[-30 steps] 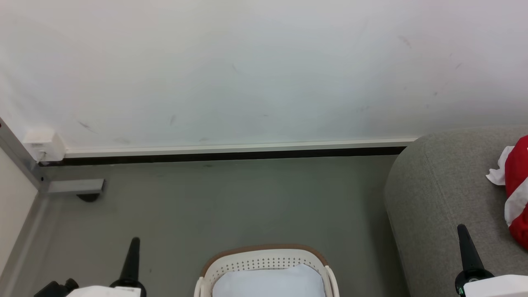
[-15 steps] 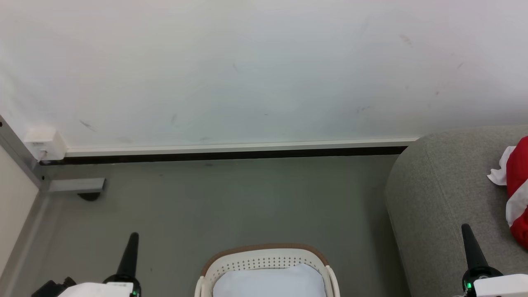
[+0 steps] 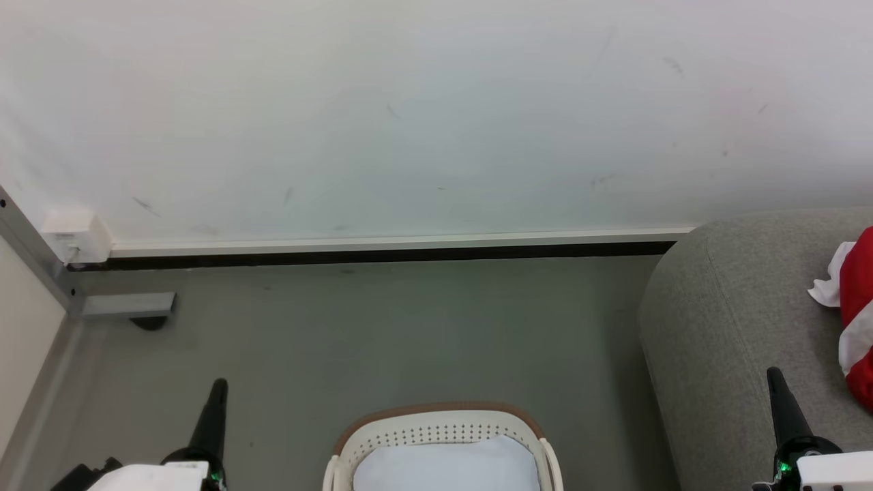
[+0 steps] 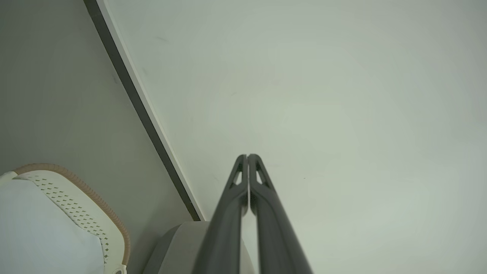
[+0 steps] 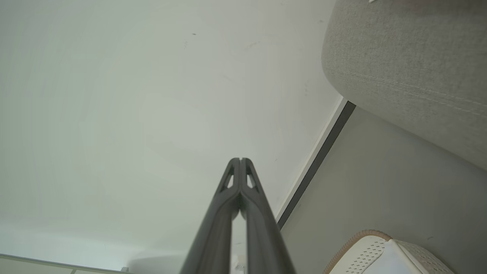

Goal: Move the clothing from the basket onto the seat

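Observation:
The cream-white basket (image 3: pixel 436 429) with its brown rim stands on the floor at the bottom middle of the head view, with a pale blue-white cloth (image 3: pixel 447 467) inside it. Red clothing with white trim (image 3: pixel 856 320) lies on the grey seat (image 3: pixel 723 320) at the right edge. My left gripper (image 3: pixel 218 387) is shut, empty, left of the basket. My right gripper (image 3: pixel 774 374) is shut, empty, in front of the seat. The left wrist view shows the basket (image 4: pixel 95 213) and shut gripper (image 4: pixel 247 156). In the right wrist view are the shut gripper (image 5: pixel 240 160), seat (image 5: pixel 411 68) and basket (image 5: pixel 365 247).
A white wall (image 3: pixel 409 116) with a dark skirting strip (image 3: pixel 382 257) runs behind the grey floor (image 3: pixel 382 334). A small white box (image 3: pixel 74 235) and a grey bracket (image 3: pixel 126 305) sit in the left corner by a metal frame.
Both grippers have shifted slightly: the left one a little up, the right one a little to the right. The picture has drifted slightly rightwards. Basket and clothing stay where they were.

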